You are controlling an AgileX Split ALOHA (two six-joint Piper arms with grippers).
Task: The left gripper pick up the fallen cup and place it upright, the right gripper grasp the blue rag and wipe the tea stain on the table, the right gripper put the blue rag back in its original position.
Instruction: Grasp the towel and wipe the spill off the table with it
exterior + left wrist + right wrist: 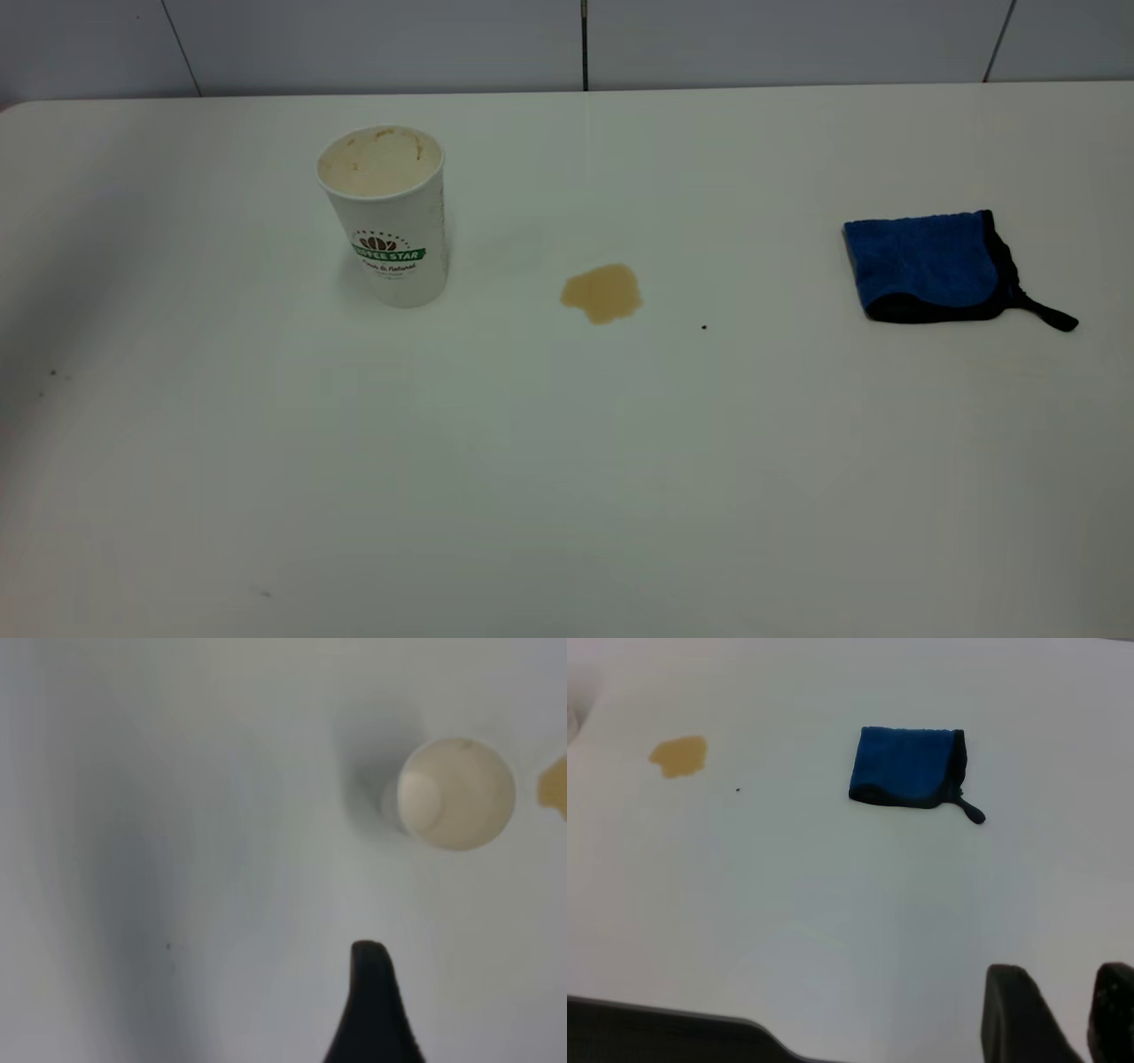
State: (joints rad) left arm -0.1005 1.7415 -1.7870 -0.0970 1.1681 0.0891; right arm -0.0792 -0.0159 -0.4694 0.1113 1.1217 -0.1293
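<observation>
The cup (387,213) stands upright on the table (567,461) at the left, with its stained cream inside showing. In the left wrist view the cup (456,793) is seen from above. My left gripper (469,983) hangs above the table apart from the cup, with one black finger (372,1001) in view and a wide empty gap beside it. The tan tea stain (602,292) lies at mid-table, to the right of the cup. The blue rag (930,264) lies folded at the right. My right gripper (1063,979) is high above the table, away from the rag (908,766), empty, with its fingers slightly apart.
A tiny dark speck (703,327) lies just right of the stain. The table's far edge meets a grey wall (585,44). Neither arm shows in the exterior view.
</observation>
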